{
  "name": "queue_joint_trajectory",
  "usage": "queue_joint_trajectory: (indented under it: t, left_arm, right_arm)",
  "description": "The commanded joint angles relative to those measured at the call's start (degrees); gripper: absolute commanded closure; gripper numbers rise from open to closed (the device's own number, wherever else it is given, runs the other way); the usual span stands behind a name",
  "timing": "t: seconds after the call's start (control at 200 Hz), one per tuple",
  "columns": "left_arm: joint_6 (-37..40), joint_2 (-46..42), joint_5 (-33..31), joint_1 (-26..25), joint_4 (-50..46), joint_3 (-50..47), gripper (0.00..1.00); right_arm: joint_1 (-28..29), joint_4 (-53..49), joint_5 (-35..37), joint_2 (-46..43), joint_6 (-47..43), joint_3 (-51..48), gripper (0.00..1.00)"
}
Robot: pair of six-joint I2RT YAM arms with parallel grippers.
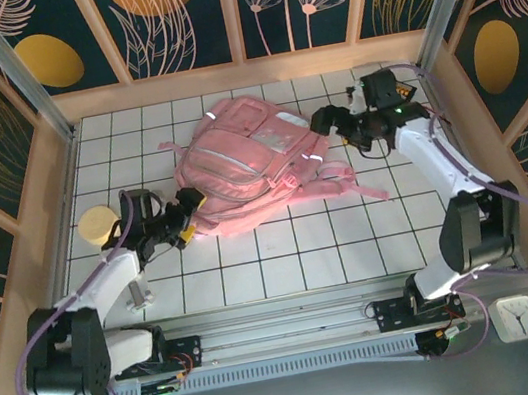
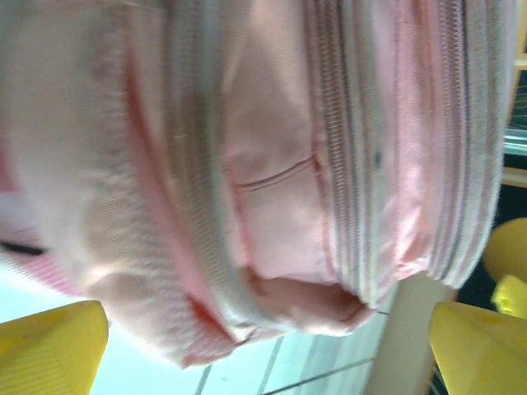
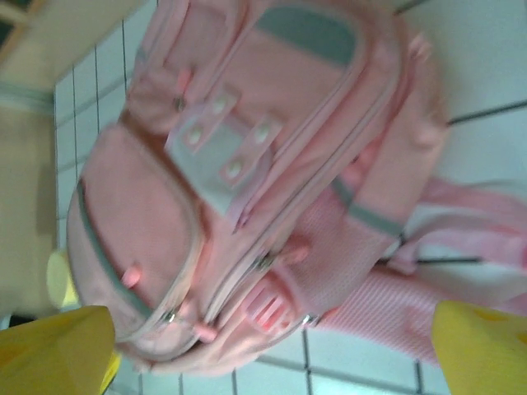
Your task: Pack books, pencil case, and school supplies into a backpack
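Observation:
The bright pink backpack [image 1: 258, 163] lies flat in the middle of the tiled table, its straps [image 1: 358, 182] trailing to the right. My left gripper [image 1: 189, 217] is open at the bag's lower left edge. In the left wrist view the zippered side of the backpack [image 2: 272, 164] hangs just above and between the yellow fingertips [image 2: 49, 346]. My right gripper [image 1: 327, 121] hovers open beside the bag's upper right side. Its camera looks down on the backpack [image 3: 247, 181], with nothing between its fingertips [image 3: 482, 346]. The books, pencil case and orange pad are out of view.
A round pale yellow disc [image 1: 96, 225] sits left of the left arm, near the wooden wall; the disc [image 3: 59, 280] also peeks out behind the bag. A small white gadget [image 1: 519, 317] rests outside the rail at the bottom right. Wooden walls border the table.

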Motion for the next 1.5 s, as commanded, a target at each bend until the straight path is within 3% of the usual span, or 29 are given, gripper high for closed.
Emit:
queue_joint_trajectory:
  t: [0.0,0.22,0.36,0.505,0.65,0.775,0.911,1.081,1.341,1.426,1.496]
  left_arm:
    - [6.7,-5.5,-8.1,0.2,-12.4,-2.0,0.01]
    - [10.2,-15.6,-23.2,0.2,-13.6,-1.0,0.01]
    - [13.2,-15.9,-33.7,0.2,-11.4,0.6,0.01]
    - [24.7,-17.7,-43.4,0.2,-4.3,0.1,0.01]
    - [39.5,-25.9,-47.7,0.2,13.6,-10.0,0.01]
    - [38.2,-28.5,-57.3,0.3,17.1,-14.2,0.01]
    - [41.4,-24.7,-57.1,0.3,19.3,-15.1,0.01]
    - [44.4,-20.3,-62.4,1.3,31.2,-18.5,0.01]
    - [47.5,-6.9,-58.4,4.8,48.5,-21.2,0.01]
    - [48.6,-1.2,-56.3,5.4,54.0,-21.3,0.01]
    - [49.8,2.6,-54.9,5.8,57.3,-20.1,0.01]
  right_arm:
    - [-0.6,13.6,8.6,-7.1,-1.6,-8.3,0.01]
    - [-0.2,43.2,8.5,-19.8,-19.3,-28.1,0.01]
    - [-0.6,44.3,11.1,-21.2,-26.4,-30.6,0.01]
    - [-5.0,42.3,16.4,-21.2,-26.4,-32.5,0.02]
    - [-12.2,51.2,12.3,-20.4,-28.2,-40.3,0.02]
    - [-15.4,60.7,7.2,-14.3,-27.1,-44.2,0.02]
    - [-15.8,72.4,4.5,-5.2,-25.6,-47.1,0.03]
    - [-16.2,85.0,-1.0,2.3,-26.3,-49.5,0.01]
    - [-15.9,105.2,4.7,1.7,-25.0,-60.9,0.01]
    - [-15.4,112.9,5.5,5.5,-24.9,-62.8,0.01]
    - [-14.2,106.2,9.2,3.8,-25.7,-60.9,0.01]
